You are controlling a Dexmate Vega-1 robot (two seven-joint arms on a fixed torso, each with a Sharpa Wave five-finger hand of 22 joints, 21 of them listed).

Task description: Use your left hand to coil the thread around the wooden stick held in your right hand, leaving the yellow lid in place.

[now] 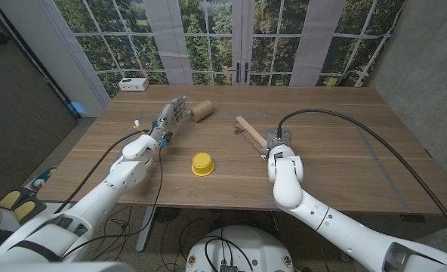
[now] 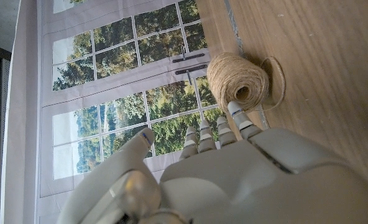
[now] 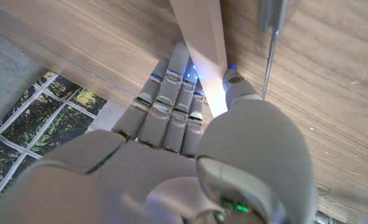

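A ball of tan thread (image 1: 201, 112) (image 2: 237, 81) lies on the table (image 1: 337, 162) at the back left, with a loose loop of thread (image 2: 278, 74) beside it. My left hand (image 1: 169, 119) (image 2: 234, 174) is just left of the ball, its fingers (image 2: 216, 130) spread and reaching toward it, holding nothing. My right hand (image 1: 275, 143) (image 3: 190, 143) grips a pale wooden stick (image 1: 248, 128) (image 3: 199, 37) between thumb and fingers; the stick points back and left, low over the table. The yellow lid (image 1: 202, 163) sits near the front between the arms.
A small white box (image 1: 134, 84) stands at the table's back left corner. A black cable (image 1: 344, 121) arcs over the right side of the table to my right arm. Windows run along the wall behind the table.
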